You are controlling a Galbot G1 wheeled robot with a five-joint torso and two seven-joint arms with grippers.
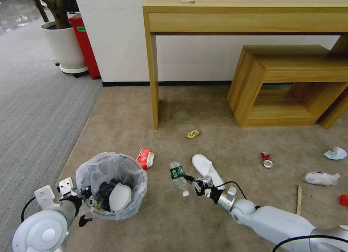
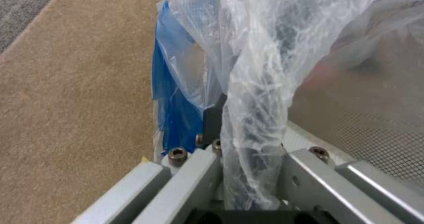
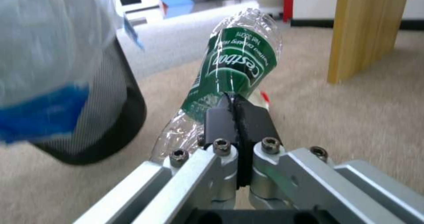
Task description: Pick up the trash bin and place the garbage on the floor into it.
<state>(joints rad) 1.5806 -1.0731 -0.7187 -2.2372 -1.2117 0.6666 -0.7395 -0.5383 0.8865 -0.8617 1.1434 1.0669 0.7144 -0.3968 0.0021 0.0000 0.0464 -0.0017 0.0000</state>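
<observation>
1. Left tool (image 1: 84, 198) clamps the bin (image 1: 111, 185) rim and liner; bin sits at left, one slipper inside.
2. Right tool (image 1: 191, 181) pinches the bottle (image 1: 179, 177) by a thin fold, right of the bin.
3. Risk: thin pinch may slip, bottle drops short; liner could tear.
4. Floor (image 1: 203, 215): beige carpet, litter scattered right; wooden bench (image 1: 246, 12) behind.
</observation>
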